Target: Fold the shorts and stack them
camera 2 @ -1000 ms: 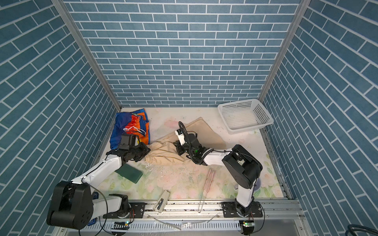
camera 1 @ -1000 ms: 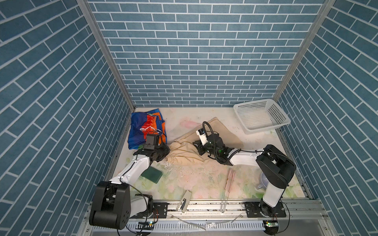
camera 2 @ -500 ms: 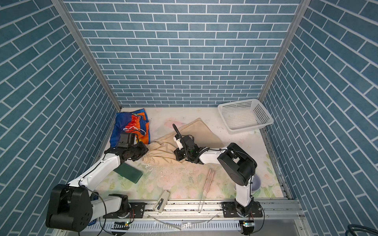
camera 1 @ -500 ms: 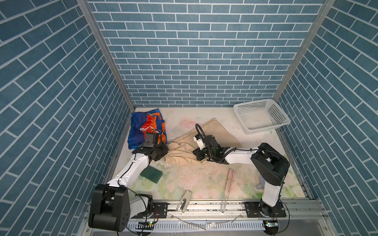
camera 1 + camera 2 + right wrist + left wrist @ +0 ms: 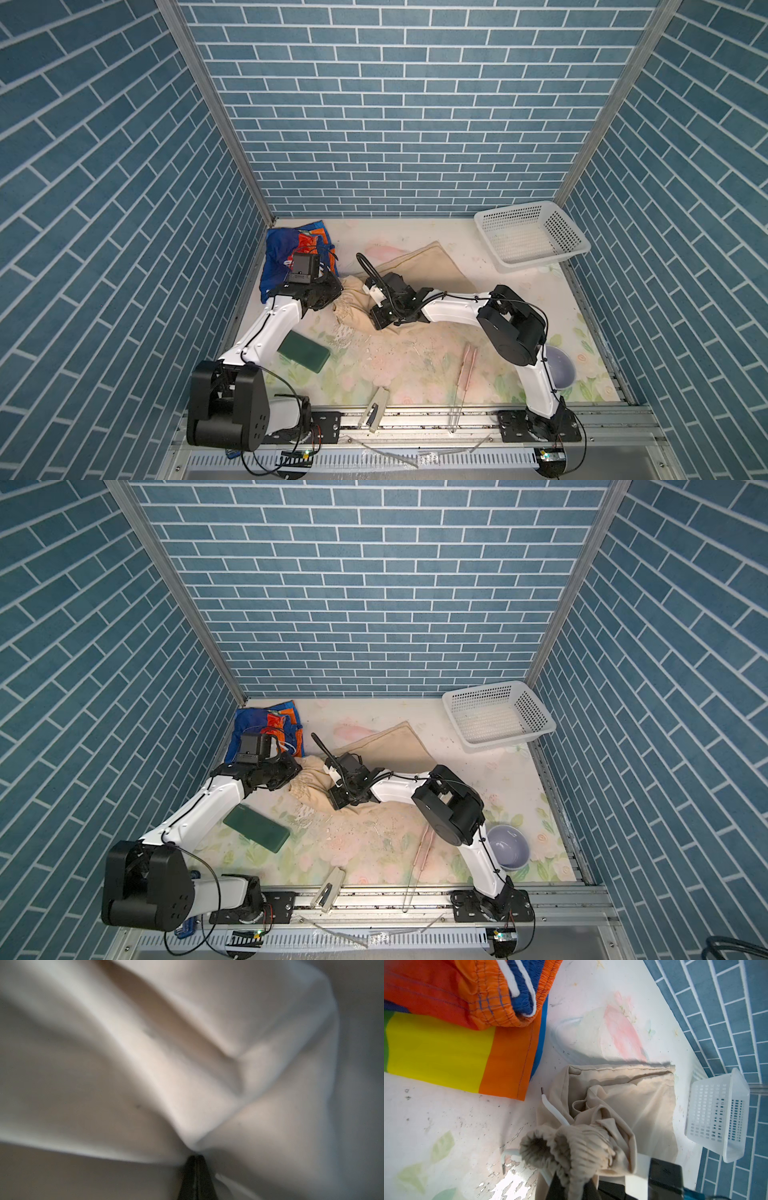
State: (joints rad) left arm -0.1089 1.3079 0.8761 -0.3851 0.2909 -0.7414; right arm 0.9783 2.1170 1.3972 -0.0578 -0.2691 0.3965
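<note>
beige shorts [image 5: 424, 270] lie mid-table: one leg flat toward the back wall, the waist end bunched toward the left. both claws are on them.

left gripper [image 5: 572, 1185]: fingers closed around the gathered waistband [image 5: 577, 1142], which bulges out past the tips. white drawstring [image 5: 552, 1109] pokes out beside it. wrist tilted. the white link stretches from the near-left base toward the back, reaching the bunched end from the left.

right gripper [image 5: 196, 1160]: tips pressed together, creases of beige cloth running into them, so a pinch on a thin fold. in both top views it sits at the near edge of the bunched part, pointing down and left. the forearm lies low, near horizontal, across the table [image 5: 415, 374]. the black elbow joint is raised at right, and the upper link drops to the near-right base.

rainbow shorts [image 5: 282, 262] lie in the back-left corner, just beside the beige pair with a gap between them, untouched. white basket [image 5: 536, 262] sits back-right. green pad [image 5: 303, 347] lies by the left forearm.
</note>
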